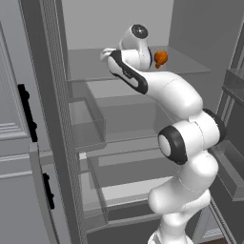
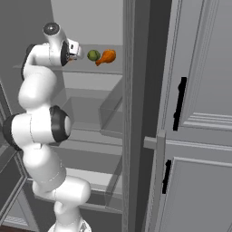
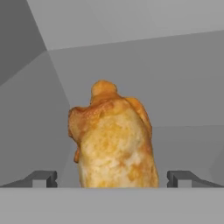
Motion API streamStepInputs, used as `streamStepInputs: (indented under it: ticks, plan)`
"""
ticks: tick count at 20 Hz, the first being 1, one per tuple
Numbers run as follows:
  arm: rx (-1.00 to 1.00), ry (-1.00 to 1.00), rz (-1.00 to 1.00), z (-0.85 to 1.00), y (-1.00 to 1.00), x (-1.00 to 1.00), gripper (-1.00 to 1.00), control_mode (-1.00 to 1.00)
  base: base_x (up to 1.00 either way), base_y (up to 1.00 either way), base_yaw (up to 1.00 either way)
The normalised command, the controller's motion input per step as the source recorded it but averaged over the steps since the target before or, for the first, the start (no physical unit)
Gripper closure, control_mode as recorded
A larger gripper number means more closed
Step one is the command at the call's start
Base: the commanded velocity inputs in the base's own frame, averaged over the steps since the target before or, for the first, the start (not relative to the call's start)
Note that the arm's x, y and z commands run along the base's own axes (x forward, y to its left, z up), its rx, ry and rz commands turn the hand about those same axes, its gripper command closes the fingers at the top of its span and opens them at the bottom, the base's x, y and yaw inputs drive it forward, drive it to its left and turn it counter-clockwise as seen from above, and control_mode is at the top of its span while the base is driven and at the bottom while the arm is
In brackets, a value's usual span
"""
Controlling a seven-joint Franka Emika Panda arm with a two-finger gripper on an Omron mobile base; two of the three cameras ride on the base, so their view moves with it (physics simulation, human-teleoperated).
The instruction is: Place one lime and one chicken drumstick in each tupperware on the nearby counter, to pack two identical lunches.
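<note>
A golden-brown chicken drumstick (image 3: 114, 140) lies on the fridge's top shelf (image 1: 190, 66), close in front of my hand. My gripper (image 3: 113, 178) is open, with a dark fingertip on each side of the drumstick's near end and not touching it. In the right base view another drumstick (image 2: 107, 56) lies just right of a green lime (image 2: 93, 55), and my gripper (image 2: 78, 52) is left of them. In the left base view that other drumstick (image 1: 161, 58) peeks out behind my wrist. The tupperware and the counter are out of view.
My arm reaches into an open grey fridge. Clear drawers (image 1: 88, 124) and lower shelves (image 2: 86, 136) sit under the top shelf, and door bins (image 1: 233, 86) stand at the right. Grey cabinet doors with black handles (image 2: 181, 104) flank the opening.
</note>
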Motion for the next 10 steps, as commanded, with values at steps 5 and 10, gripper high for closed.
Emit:
streamStepInputs:
  ticks: [5,10]
  plan:
    - [0.0,0.01,0.0,-0.03,0.0,0.0,-1.0,-1.0,0.0,0.0,0.0]
    - [0.0,0.0,0.0,0.0,0.0,0.0,1.0,-1.0,0.0,0.0,0.0]
